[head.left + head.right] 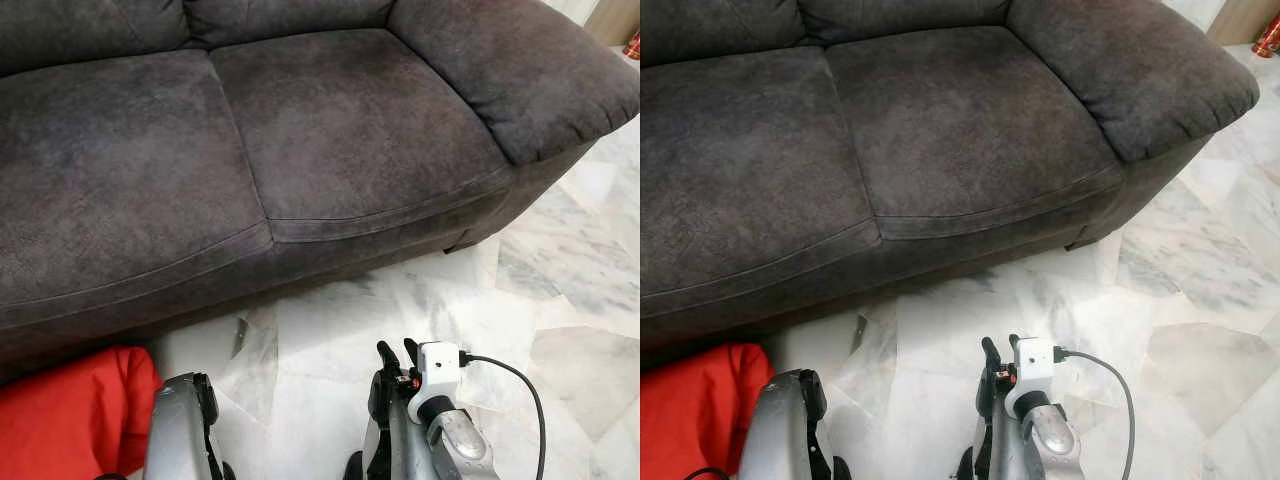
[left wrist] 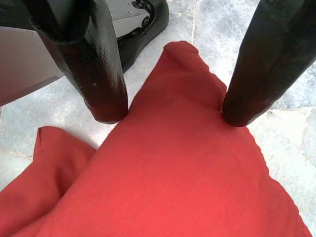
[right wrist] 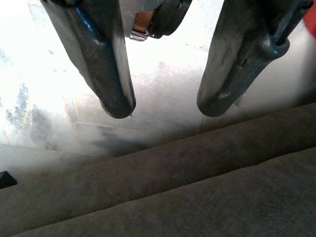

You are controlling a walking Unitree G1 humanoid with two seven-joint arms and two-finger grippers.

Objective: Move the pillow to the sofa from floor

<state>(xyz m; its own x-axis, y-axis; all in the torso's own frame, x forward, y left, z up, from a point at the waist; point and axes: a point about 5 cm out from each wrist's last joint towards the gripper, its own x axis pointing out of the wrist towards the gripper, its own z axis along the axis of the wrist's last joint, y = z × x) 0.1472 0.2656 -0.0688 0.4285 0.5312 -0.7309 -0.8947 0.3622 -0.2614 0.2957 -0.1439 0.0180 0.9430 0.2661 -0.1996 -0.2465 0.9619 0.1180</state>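
The red pillow (image 1: 70,415) lies on the marble floor at the foot of the dark grey sofa (image 1: 300,150), at my lower left. In the left wrist view my left gripper (image 2: 170,116) is open, its two black fingers (image 2: 101,74) set on either side of a corner of the pillow (image 2: 173,182), with the tips at or on the fabric. My right gripper (image 1: 397,355) hangs open over bare floor in front of the sofa's right seat cushion. The right wrist view shows nothing between its fingers (image 3: 116,74), only the sofa's front (image 3: 197,187) beyond them.
White marble floor (image 1: 560,300) spreads to the right of the sofa's armrest (image 1: 520,70). A black cable (image 1: 520,385) loops from my right wrist. A small red object (image 1: 632,45) and wooden furniture (image 1: 612,15) stand at the far right. My own foot (image 2: 143,19) is near the pillow.
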